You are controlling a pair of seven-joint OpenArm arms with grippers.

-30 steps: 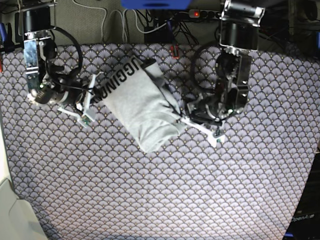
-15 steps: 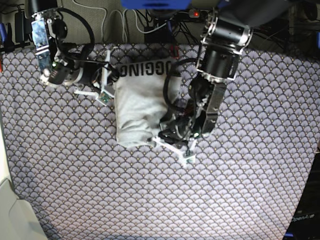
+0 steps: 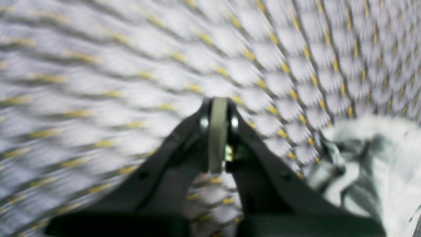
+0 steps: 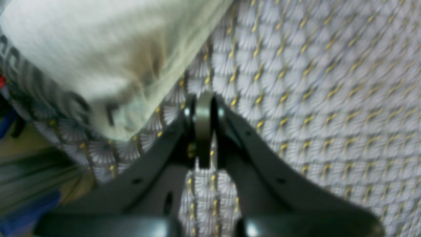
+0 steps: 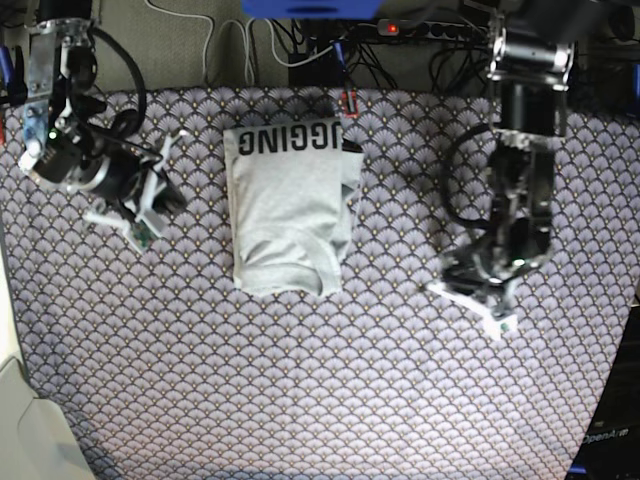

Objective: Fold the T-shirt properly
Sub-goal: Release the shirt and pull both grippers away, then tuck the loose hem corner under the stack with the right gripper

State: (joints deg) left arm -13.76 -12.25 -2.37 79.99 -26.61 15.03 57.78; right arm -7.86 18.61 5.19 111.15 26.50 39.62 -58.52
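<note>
The light grey T-shirt (image 5: 288, 205) lies folded into a narrow rectangle at the far middle of the table, black lettering along its far edge. Its right side looks rumpled. My left gripper (image 5: 476, 306) is above the tablecloth to the right of the T-shirt, well apart from it. In the left wrist view the gripper (image 3: 218, 106) is shut and empty, with the T-shirt (image 3: 378, 164) at the right edge. My right gripper (image 5: 150, 200) is left of the T-shirt. In the right wrist view the gripper (image 4: 204, 100) is shut and empty, just beside the T-shirt (image 4: 98, 49).
The dark scallop-patterned tablecloth (image 5: 320, 380) covers the whole table. Cables and a power strip (image 5: 400, 28) lie beyond the far edge. A pale surface (image 5: 25, 430) sits off the front left corner.
Both arms have drawn away from the T-shirt, the left to the right side, the right further left. The T-shirt now lies squared up and released.
</note>
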